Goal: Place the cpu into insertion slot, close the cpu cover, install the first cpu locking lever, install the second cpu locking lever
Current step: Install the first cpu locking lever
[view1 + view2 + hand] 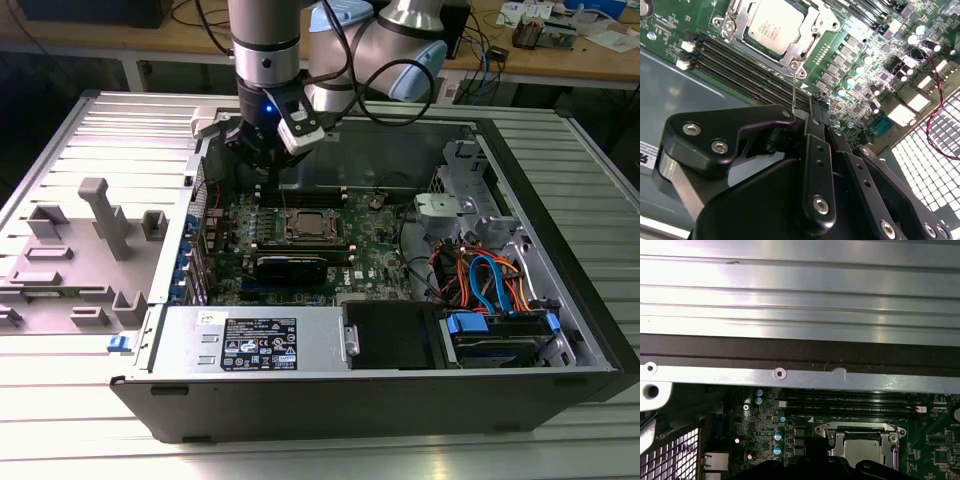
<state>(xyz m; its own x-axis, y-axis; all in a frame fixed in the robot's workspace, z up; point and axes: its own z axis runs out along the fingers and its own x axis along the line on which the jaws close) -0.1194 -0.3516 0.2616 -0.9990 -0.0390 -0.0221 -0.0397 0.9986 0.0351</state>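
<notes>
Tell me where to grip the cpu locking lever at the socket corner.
Probably near its free end: the locking lever is a thin rod that seems to stand up from the corner of the cpu cover, over the memory slots. Come from above, pinching across the rod.

Nothing legible. Unreadable print is noted on the label (258, 343) of the power supply (320, 335) and on the cpu (775, 25) top.

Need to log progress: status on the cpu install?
Gripper over the motherboard, beside the cpu. Cpu seated, cpu cover down. One lever rod standing up at the gripper.
</notes>
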